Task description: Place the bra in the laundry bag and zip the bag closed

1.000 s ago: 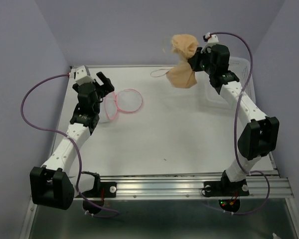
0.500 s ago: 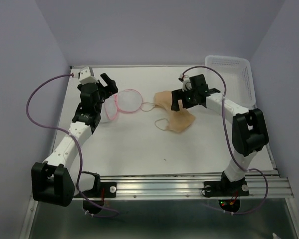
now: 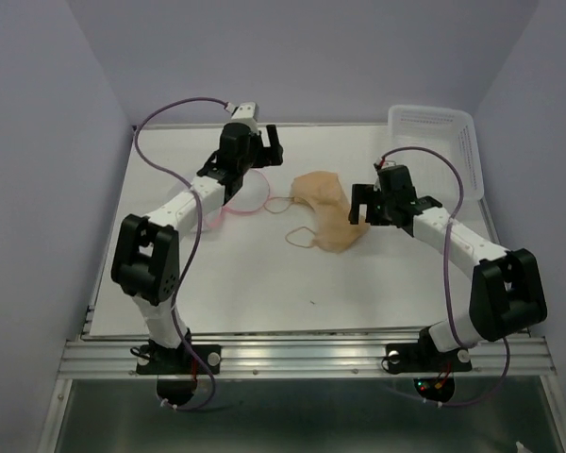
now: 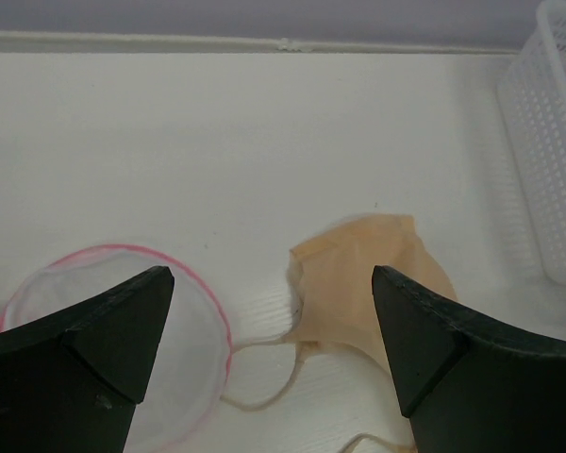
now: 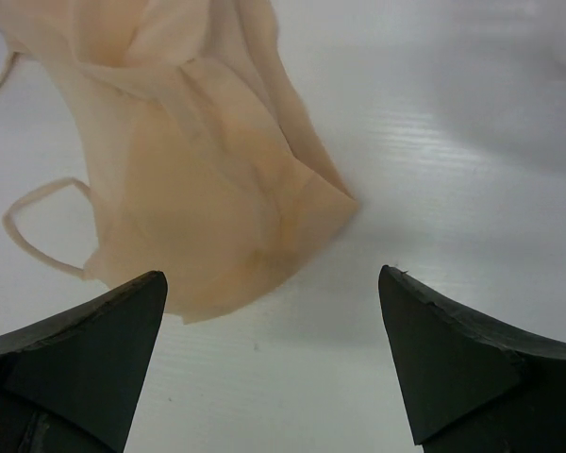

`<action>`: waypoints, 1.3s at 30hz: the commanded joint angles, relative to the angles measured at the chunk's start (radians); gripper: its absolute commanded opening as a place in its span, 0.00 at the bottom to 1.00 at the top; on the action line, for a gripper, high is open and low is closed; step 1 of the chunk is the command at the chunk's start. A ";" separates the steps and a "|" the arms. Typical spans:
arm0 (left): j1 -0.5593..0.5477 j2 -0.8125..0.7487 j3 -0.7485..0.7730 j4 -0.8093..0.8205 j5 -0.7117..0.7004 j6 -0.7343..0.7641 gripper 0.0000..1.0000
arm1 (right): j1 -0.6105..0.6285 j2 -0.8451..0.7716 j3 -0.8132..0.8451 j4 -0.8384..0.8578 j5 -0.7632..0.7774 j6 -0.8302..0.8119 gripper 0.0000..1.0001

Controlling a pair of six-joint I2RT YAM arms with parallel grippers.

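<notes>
The peach-beige bra (image 3: pixel 325 212) lies crumpled on the white table, its thin straps looping toward the left. The laundry bag (image 4: pixel 104 330), a translucent mesh pouch with a pink rim, lies flat just left of it; from above much of its mesh and pink rim (image 3: pixel 248 209) shows beside the left arm. My left gripper (image 3: pixel 270 149) hovers open behind the bag and bra; in its wrist view the left gripper (image 4: pixel 269 274) is empty, above the gap between them. My right gripper (image 3: pixel 361 209) stands open at the bra's right edge. In its wrist view the bra (image 5: pixel 189 151) lies just ahead of the empty right gripper (image 5: pixel 272 276).
A rigid white perforated basket (image 3: pixel 434 142) stands at the back right corner, also visible as the basket (image 4: pixel 547 142) at the right of the left wrist view. Lilac walls close in the table on three sides.
The right gripper carried the bra down from the air, opened, let it drop on the table and drew back right. The left arm swung from the left edge over the bag toward the back middle.
</notes>
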 commanded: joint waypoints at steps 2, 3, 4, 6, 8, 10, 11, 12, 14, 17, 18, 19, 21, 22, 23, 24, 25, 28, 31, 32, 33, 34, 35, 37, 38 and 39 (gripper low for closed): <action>-0.027 0.173 0.220 -0.033 0.164 0.101 0.99 | -0.004 -0.116 -0.166 0.120 0.041 0.233 1.00; -0.032 0.193 0.243 -0.033 0.188 0.095 0.99 | -0.004 -0.127 -0.199 0.156 0.023 0.267 1.00; -0.036 0.215 0.263 -0.033 0.205 0.088 0.99 | -0.004 -0.136 -0.231 0.188 0.003 0.296 1.00; -0.053 0.269 0.297 -0.033 0.244 0.067 0.99 | -0.004 -0.148 -0.311 0.300 -0.057 0.382 1.00; -0.064 0.296 0.337 -0.036 0.255 0.046 0.99 | -0.004 -0.142 -0.349 0.396 -0.097 0.411 0.99; -0.081 0.333 0.360 -0.034 0.278 0.015 0.99 | -0.004 -0.121 -0.391 0.436 -0.099 0.451 0.97; -0.086 0.341 0.365 -0.033 0.302 0.006 0.99 | -0.004 -0.110 -0.400 0.476 -0.100 0.457 0.95; -0.096 0.359 0.372 -0.030 0.313 0.001 0.99 | -0.004 -0.092 -0.406 0.493 -0.082 0.468 0.92; -0.105 0.373 0.374 -0.024 0.330 -0.024 0.99 | -0.004 -0.076 -0.414 0.545 -0.057 0.465 0.85; -0.127 0.404 0.388 -0.011 0.367 -0.039 0.99 | -0.004 -0.049 -0.419 0.601 -0.056 0.474 0.76; -0.133 0.421 0.397 0.002 0.376 -0.051 0.99 | -0.004 -0.041 -0.425 0.636 -0.048 0.483 0.72; -0.139 0.431 0.406 0.007 0.376 -0.053 0.99 | -0.004 -0.018 -0.426 0.650 -0.040 0.488 0.70; -0.156 0.451 0.422 0.013 0.361 -0.062 0.99 | -0.004 0.009 -0.423 0.687 -0.037 0.494 0.64; -0.161 0.474 0.440 0.015 0.357 -0.066 0.99 | -0.004 0.025 -0.420 0.699 -0.039 0.499 0.62; -0.164 0.488 0.449 0.015 0.364 -0.071 0.99 | -0.004 0.052 -0.419 0.720 -0.037 0.502 0.61; -0.167 0.509 0.463 0.018 0.368 -0.083 0.99 | -0.004 0.065 -0.408 0.725 -0.045 0.508 0.57; -0.170 0.520 0.468 0.019 0.373 -0.089 0.99 | -0.004 0.075 -0.403 0.730 -0.057 0.508 0.56; -0.176 0.549 0.462 0.039 0.385 -0.111 0.99 | -0.004 0.103 -0.400 0.743 -0.051 0.502 0.51; -0.178 0.576 0.463 0.044 0.385 -0.128 0.99 | -0.004 0.097 -0.414 0.763 -0.037 0.489 0.35; -0.178 0.579 0.458 0.049 0.374 -0.137 0.99 | -0.004 0.089 -0.426 0.763 -0.022 0.489 0.28; -0.178 0.582 0.457 0.053 0.371 -0.139 0.99 | -0.004 0.079 -0.434 0.762 -0.005 0.491 0.26; -0.178 0.588 0.454 0.055 0.364 -0.139 0.99 | -0.004 0.054 -0.452 0.762 0.000 0.491 0.24; -0.178 0.591 0.452 0.055 0.339 -0.142 0.99 | -0.004 0.039 -0.460 0.754 0.003 0.488 0.21; -0.178 0.593 0.442 0.047 0.318 -0.143 0.99 | -0.004 -0.015 -0.472 0.728 0.010 0.482 0.19; -0.178 0.593 0.437 0.042 0.302 -0.145 0.99 | -0.004 -0.032 -0.478 0.710 0.013 0.482 0.19; -0.178 0.588 0.429 0.035 0.270 -0.146 0.99 | -0.004 -0.049 -0.486 0.664 0.026 0.476 0.19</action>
